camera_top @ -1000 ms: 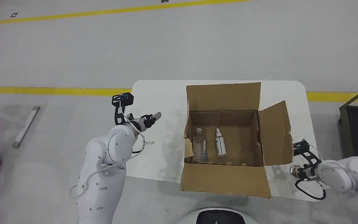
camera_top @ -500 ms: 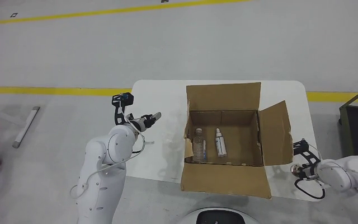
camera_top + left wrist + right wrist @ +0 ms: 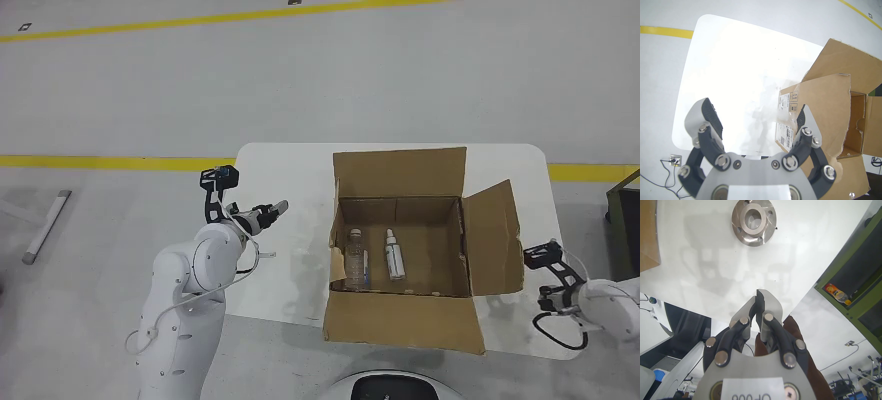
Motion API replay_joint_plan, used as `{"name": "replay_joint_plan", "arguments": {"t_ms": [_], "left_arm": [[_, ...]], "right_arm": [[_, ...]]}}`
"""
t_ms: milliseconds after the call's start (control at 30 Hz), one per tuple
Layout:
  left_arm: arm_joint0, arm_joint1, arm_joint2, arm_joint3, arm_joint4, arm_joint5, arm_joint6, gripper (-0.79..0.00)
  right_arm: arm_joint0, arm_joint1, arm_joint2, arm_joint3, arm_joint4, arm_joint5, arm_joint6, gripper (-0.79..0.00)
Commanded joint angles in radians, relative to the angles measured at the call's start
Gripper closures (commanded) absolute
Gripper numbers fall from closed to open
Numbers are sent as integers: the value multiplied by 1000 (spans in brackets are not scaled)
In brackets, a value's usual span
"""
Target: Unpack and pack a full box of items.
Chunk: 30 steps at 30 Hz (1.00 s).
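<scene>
Right gripper (image 3: 758,294) clenched on nothing, over white table (image 3: 290,180) near metal flange (image 3: 754,222), which lies outside cardboard box (image 3: 400,322). Left gripper (image 3: 754,106) spread wide, empty, beside box's left wall. Box open on table; clear bottle (image 3: 354,258) and spray bottle (image 3: 394,255) lie inside. Judgement: mid-task; either two bottles left to unpack or flange left to pack, cannot tell which.

box (image 3: 647,237) cut off at view's edge, bottle (image 3: 355,260) label too small to tell

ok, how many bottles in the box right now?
2. A clear bottle lies on the floor of the box against one side wall; a white spray bottle lies beside it, toward the middle. The near wall may hide others.
</scene>
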Motion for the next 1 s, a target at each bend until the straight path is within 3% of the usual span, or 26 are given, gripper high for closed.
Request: {"name": "replay_joint_plan", "arguments": {"t_ms": [0, 800, 967], "left_arm": [[0, 0, 0, 0, 0, 0, 0, -785], [0, 0, 0, 0, 0, 0, 0, -785], [0, 0, 0, 0, 0, 0, 0, -785]], "right_arm": [[-7, 3, 13, -5, -3, -9, 6, 0], [-32, 8, 7, -89, -19, -60, -108, 0], [35, 12, -5, -45, -36, -68, -115, -28]]}}
